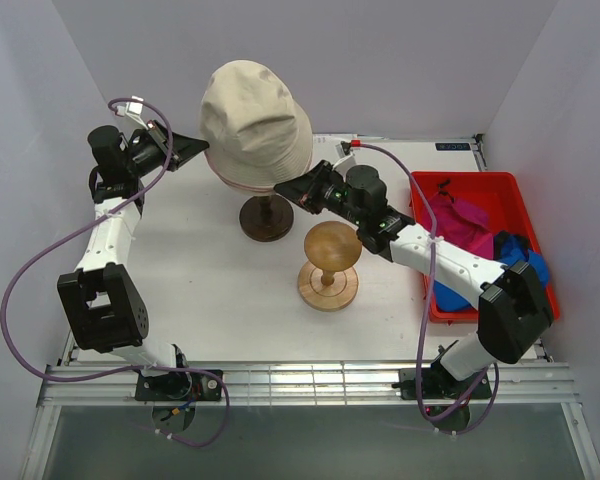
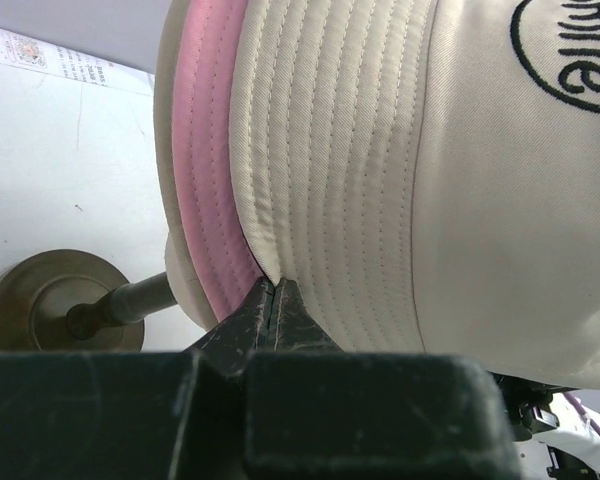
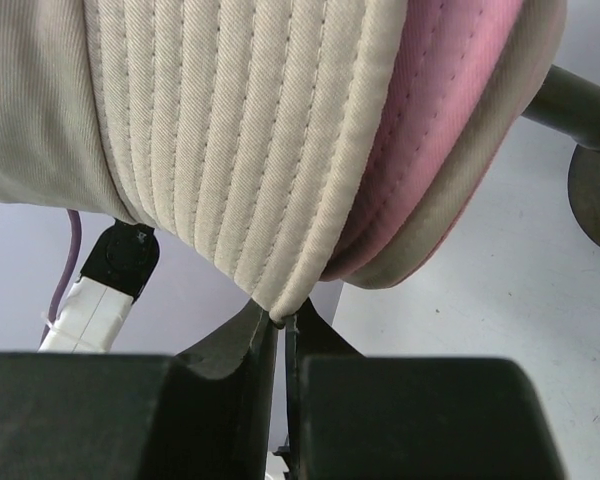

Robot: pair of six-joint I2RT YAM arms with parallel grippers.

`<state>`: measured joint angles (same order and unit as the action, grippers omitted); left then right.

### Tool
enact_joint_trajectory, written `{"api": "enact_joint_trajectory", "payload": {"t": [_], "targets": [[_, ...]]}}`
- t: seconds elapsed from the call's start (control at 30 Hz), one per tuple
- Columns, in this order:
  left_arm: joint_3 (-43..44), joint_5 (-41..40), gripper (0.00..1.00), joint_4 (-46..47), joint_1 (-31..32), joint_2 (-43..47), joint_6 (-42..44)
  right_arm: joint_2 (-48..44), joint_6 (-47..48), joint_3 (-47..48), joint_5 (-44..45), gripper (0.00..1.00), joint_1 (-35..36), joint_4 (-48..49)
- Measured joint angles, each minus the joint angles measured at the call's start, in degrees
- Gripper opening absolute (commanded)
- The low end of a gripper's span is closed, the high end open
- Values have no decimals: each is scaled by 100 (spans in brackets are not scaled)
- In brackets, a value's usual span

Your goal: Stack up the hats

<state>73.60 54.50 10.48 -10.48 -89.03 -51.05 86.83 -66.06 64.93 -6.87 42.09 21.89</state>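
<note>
Left hand (image 2: 273, 290) clenched on the brim edge of the beige hat (image 1: 252, 120), right hand (image 3: 278, 318) pinching the opposite edge. Beige hat sits over pink hat (image 2: 205, 150) on top of the stand (image 1: 266, 218). Magenta cap (image 1: 458, 222) and blue cap (image 1: 525, 262) lie in the red bin (image 1: 480, 182), right of the stand. Hats look light, soft and floppy. Stitched brim is likely the stiffest part, so grip there on two sides, else the crown may sag or drag the pink hat askew.

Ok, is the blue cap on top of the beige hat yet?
No, the blue cap lies in the red bin beside the magenta cap, away from the beige bucket hat.
</note>
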Motion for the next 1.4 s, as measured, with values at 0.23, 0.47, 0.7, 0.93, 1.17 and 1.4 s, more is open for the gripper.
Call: {"api": "enact_joint_trajectory", "payload": {"t": [0.23,0.47,0.7,0.93,1.17,1.4], "targets": [[50,-50,0,-151,-2,-7,28,76,129,256,-280,38,-55,-278],[319,-48,0,-391,0,-140,61,20,343,374,-533,52,-122,-579],[413,-46,0,-450,-13,-168,17,-544,610,374,-846,53,-400,-855],[490,15,0,-398,-33,-302,-140,-553,846,820,-1464,54,-1471,-951],[780,50,0,-361,-66,-595,-258,984,940,2441,-2455,54,-2345,-837],[1182,129,0,-369,-98,-929,-343,2208,909,3399,-3067,54,-2411,-778]]}}
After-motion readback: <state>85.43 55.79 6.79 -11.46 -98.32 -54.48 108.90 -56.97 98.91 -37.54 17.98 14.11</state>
